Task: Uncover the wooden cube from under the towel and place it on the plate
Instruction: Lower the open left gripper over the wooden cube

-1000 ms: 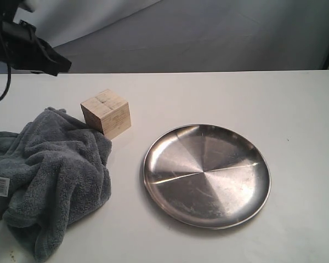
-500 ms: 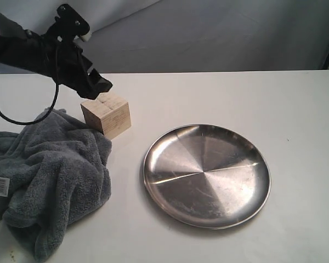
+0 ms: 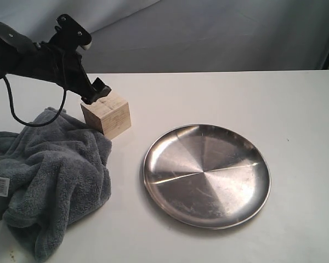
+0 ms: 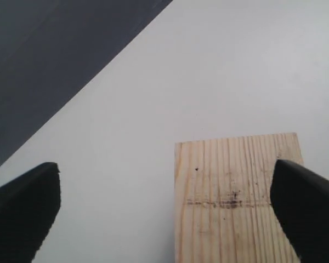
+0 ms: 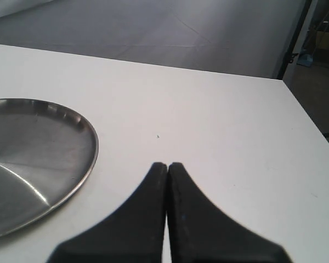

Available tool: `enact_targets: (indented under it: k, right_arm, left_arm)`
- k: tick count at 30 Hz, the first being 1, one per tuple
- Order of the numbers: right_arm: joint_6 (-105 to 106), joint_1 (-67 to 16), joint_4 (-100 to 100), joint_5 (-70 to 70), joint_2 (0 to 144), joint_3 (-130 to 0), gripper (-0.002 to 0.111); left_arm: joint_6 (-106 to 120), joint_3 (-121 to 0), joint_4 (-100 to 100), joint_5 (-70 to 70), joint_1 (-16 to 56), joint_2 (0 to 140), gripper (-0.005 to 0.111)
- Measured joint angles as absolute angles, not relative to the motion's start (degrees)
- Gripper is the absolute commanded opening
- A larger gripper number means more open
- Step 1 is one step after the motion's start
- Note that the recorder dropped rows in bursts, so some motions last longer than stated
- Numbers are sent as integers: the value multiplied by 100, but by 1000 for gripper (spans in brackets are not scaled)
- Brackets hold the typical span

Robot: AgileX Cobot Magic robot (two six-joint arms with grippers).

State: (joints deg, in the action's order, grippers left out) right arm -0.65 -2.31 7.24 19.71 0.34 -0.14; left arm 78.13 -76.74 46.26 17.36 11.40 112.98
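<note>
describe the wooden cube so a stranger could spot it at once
Find the round silver plate on the white table; in the exterior view a crumpled dark grey towel lies to its left. The wooden cube sits at the towel's far edge, toward the plate. It alone is pale, hard and square-edged, with grain lines.

We take this for a lab-style test bench — a plain white table [image 3: 219, 93], a grey cloth backdrop [image 3: 219, 38] hanging right behind that table.
</note>
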Motion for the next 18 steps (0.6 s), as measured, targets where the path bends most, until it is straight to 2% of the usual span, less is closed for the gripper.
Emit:
enact_targets:
  k: [3, 6, 18]
  right_arm:
    - [-65, -231, 724, 1971, 34, -14, 0]
    - [-65, -231, 724, 1971, 34, -14, 0]
    - [-65, -231, 724, 1971, 34, -14, 0]
  left_arm:
    - [7813, -7674, 4626, 1767, 1140, 11298, 99]
    - [7813, -7674, 4626, 1841, 1140, 11298, 105]
    - [8253, -7674, 4626, 2403, 1140, 11298, 105]
